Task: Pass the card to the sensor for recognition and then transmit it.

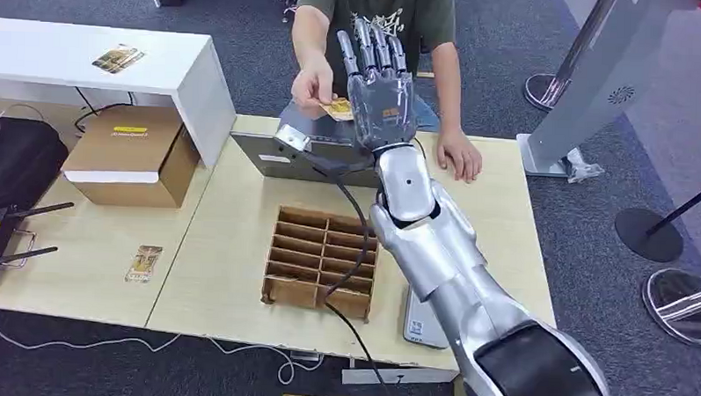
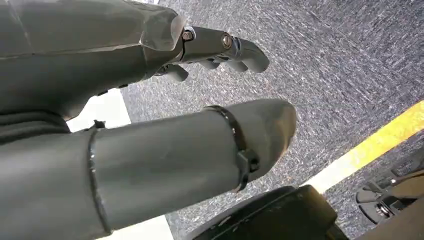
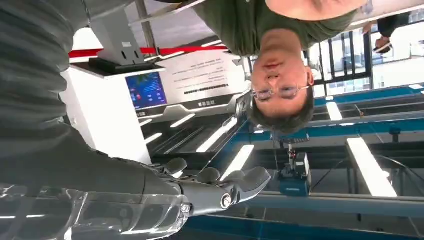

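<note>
The right hand [image 1: 382,89] is raised over the table's [image 1: 240,247] far edge, fingers straight and apart, holding nothing. Just beside its thumb, a person's hand [image 1: 314,84] pinches the card [image 1: 338,109]. It looks thin, light, stiff and slick, best pinched flat across one free edge. The left hand [image 2: 220,47] hangs loosely curled, empty.

No text is reading clearly. A white graphic print is showing on the person's shirt [image 1: 381,21], a yellow label on the cardboard box [image 1: 130,130], and lines of print on a white panel [image 3: 200,75], all illegible.
</note>
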